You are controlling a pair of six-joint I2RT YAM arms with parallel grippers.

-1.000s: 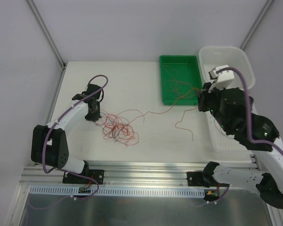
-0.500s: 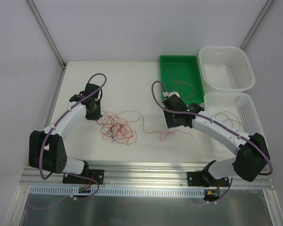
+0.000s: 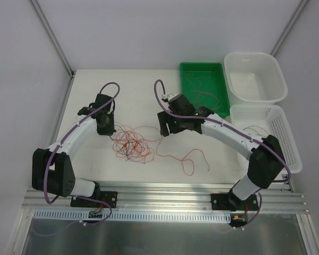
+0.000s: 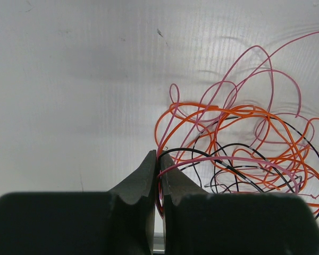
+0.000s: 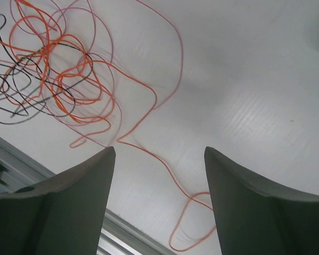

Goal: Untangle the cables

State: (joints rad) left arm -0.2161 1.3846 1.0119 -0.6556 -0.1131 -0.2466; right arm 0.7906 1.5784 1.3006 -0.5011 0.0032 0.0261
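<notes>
The cables [image 3: 132, 143] lie as a loose tangle of red, orange and black wires left of the table's middle. My left gripper [image 3: 105, 127] sits at the tangle's upper left edge. In the left wrist view it [image 4: 159, 156] is shut on a pink-red strand and a black one, and the tangle [image 4: 239, 149] spreads to the right. My right gripper [image 3: 165, 127] hovers just right of the tangle. Its jaws [image 5: 158, 151] stand wide open with nothing between them. One orange cable [image 5: 152, 155] runs on the table below them and trails off to the front right [image 3: 187, 159].
A green tray [image 3: 182, 90] at the back holds more thin wires. To its right stands a white tub [image 3: 279, 79], and in front of that a white mesh basket [image 3: 287, 143] with a wire inside. An aluminium rail [image 3: 159, 194] runs along the near edge.
My right arm swung from over the baskets leftward to beside the tangle and its jaws opened. A loose orange cable now lies front of centre. The left gripper stayed put.
</notes>
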